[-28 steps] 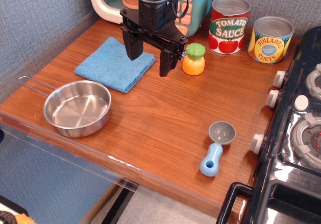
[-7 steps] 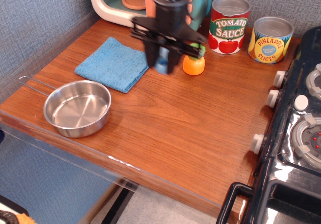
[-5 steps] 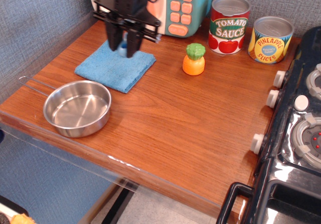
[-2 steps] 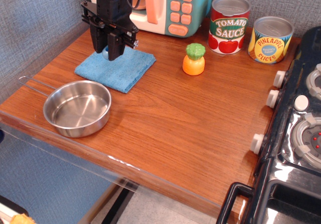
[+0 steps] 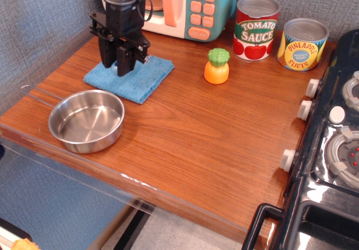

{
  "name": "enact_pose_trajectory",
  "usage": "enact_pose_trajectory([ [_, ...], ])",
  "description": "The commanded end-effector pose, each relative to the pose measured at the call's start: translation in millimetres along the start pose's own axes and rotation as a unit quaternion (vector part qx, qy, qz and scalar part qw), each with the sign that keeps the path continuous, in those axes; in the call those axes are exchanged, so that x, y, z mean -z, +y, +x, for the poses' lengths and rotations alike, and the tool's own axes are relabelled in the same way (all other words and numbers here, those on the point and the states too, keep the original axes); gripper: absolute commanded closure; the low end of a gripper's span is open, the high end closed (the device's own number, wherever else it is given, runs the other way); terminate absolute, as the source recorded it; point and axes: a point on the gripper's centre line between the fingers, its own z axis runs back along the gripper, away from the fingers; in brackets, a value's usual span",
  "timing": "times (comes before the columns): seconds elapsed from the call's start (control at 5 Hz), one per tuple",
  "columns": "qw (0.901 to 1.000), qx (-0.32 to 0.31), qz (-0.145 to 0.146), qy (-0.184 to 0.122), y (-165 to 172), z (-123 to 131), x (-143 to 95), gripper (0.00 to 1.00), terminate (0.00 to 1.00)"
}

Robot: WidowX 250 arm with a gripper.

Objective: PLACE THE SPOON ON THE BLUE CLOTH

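Note:
The blue cloth (image 5: 147,75) lies flat at the back left of the wooden counter. My gripper (image 5: 115,69) stands upright over the cloth's left part, with its fingertips down at the cloth. The fingers are closed on the spoon (image 5: 115,65). Only a small light-blue piece of the spoon shows between them, and the grey bowl is hidden. I cannot tell whether the spoon touches the cloth.
A steel pan (image 5: 86,121) with a wire handle sits in front of the cloth. A toy microwave (image 5: 190,6) stands behind it. A pineapple-shaped toy (image 5: 216,66), a tomato sauce can (image 5: 256,28) and a pineapple slices can (image 5: 303,44) stand to the right. A toy stove (image 5: 331,149) fills the right edge.
The gripper picked the spoon up from the counter's front right and carried it left over the cloth. Over the last half second it moved down toward the cloth.

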Motion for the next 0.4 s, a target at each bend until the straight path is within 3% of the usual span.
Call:
enact_pose_trajectory([
  [0.0, 0.9997, 0.0, 0.006, -0.025, 12.8, 1.6, -20.2, 0.0, 0.0],
  [0.2, 0.9985, -0.007, 0.001, -0.055, 10.3, -1.4, -34.9, 0.0, 0.0],
])
